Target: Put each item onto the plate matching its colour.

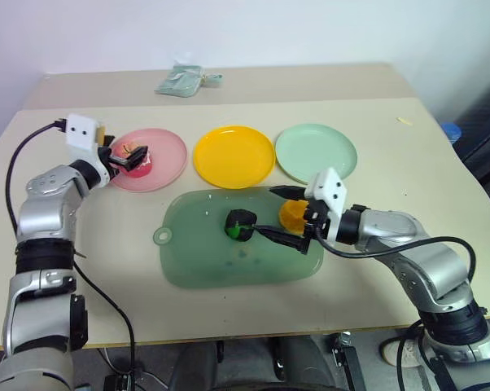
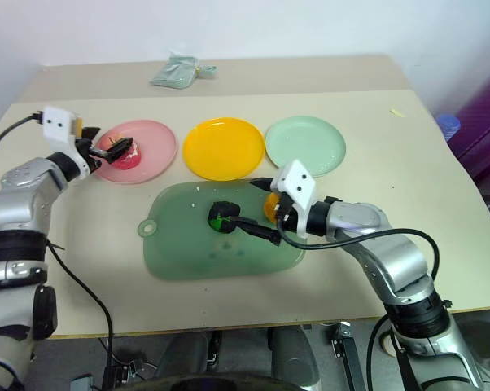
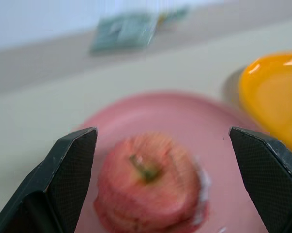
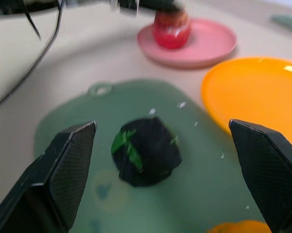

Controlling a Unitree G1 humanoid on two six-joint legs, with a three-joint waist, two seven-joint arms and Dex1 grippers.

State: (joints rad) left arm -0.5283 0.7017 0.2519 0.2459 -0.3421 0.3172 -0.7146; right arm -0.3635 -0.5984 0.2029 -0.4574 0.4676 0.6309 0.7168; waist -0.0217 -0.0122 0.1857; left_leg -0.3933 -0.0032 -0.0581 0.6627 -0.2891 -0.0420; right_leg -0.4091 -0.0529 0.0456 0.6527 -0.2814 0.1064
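A pink-red apple (image 3: 148, 191) rests on the pink plate (image 1: 168, 155), and my left gripper (image 1: 131, 159) stands open around it, one finger on each side. The black-and-green lump (image 1: 241, 224) lies on the translucent green mat (image 1: 196, 257). My right gripper (image 1: 279, 216) is open and level, pointing at the lump, which sits just ahead between its fingertips (image 4: 78, 145). The orange-yellow round fruit (image 1: 294, 213) lies on the mat close under that gripper, between its fingers near the palm. The yellow plate (image 1: 234, 155) and the pale mint plate (image 1: 317, 151) hold nothing.
The three plates stand in a row behind the mat, whose ring tab (image 1: 162, 237) points left. A pale green packet (image 1: 180, 81) lies at the far edge of the table. A black cable (image 1: 17, 163) loops beside my left arm.
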